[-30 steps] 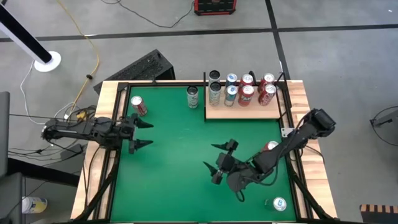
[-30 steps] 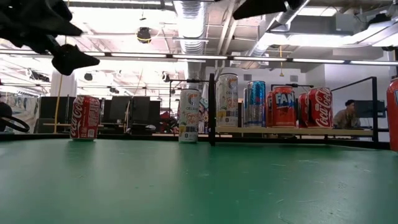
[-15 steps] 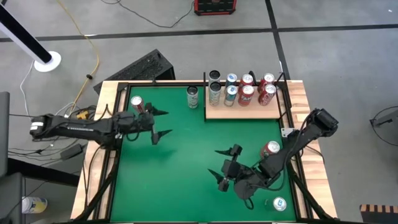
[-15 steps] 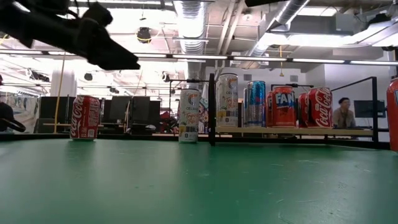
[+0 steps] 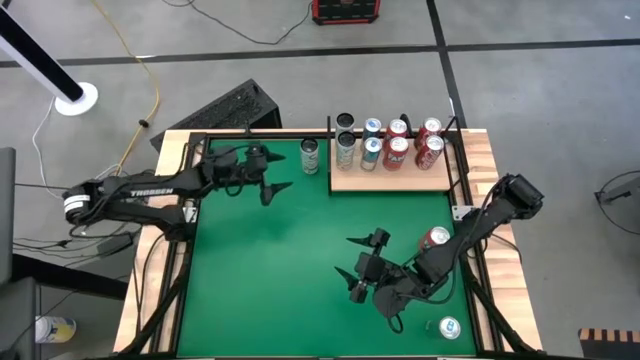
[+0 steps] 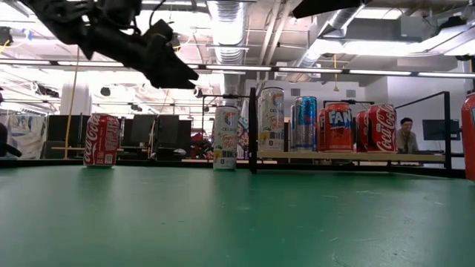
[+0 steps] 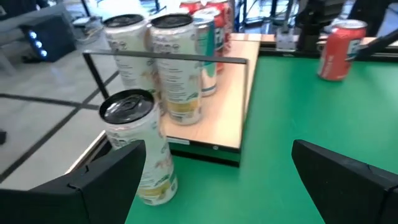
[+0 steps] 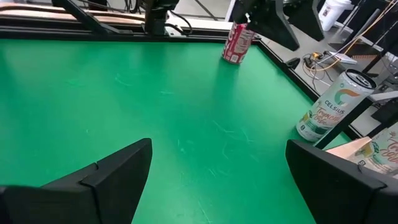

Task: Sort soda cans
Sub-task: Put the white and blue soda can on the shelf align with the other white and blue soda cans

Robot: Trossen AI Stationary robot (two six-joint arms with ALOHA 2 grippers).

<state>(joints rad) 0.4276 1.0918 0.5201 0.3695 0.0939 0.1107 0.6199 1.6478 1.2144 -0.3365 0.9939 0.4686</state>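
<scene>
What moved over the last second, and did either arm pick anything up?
The left gripper swept from the table's left edge, past the red can there, toward the white Celsius can standing on the green mat beside the wooden tray; it is open and holds nothing. The right gripper drifted slightly toward the near right side, also open and empty. The cans have not moved.

From counter height you see the left gripper (image 6: 167,63) hanging open above the green counter (image 6: 223,222). A red can (image 6: 102,139) stands far left, a white can (image 6: 225,138) just beside a wooden tray (image 6: 349,156) carrying more cans (image 6: 338,127). A person (image 6: 404,137) sits beyond.
</scene>
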